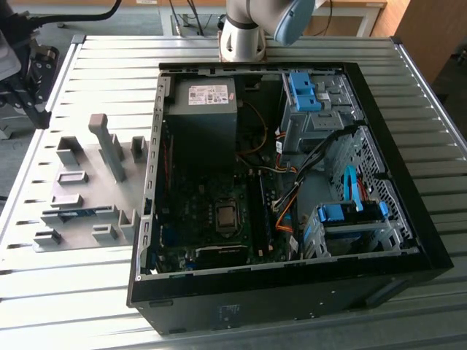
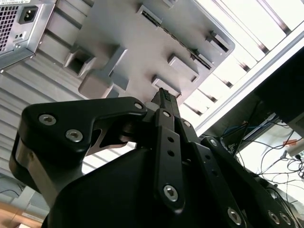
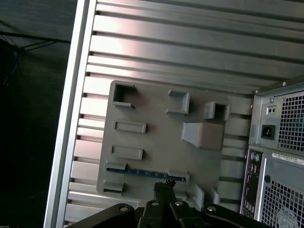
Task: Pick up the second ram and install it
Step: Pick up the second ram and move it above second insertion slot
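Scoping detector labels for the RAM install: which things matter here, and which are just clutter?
Job: second ram, hand, open computer case, grey holder plate.
Lying about: power supply, blue drive brackets, slatted table.

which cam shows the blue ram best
The first wrist view: the second ram lies lengthwise in the grey holder, seen from above. The exterior view shows a blue strip; the second wrist view, at most a dark edge.

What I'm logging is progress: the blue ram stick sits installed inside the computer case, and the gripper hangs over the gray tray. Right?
No. The second ram lies on the gray tray, outside the computer case, as the first wrist view shows. The gripper does hang over that tray.
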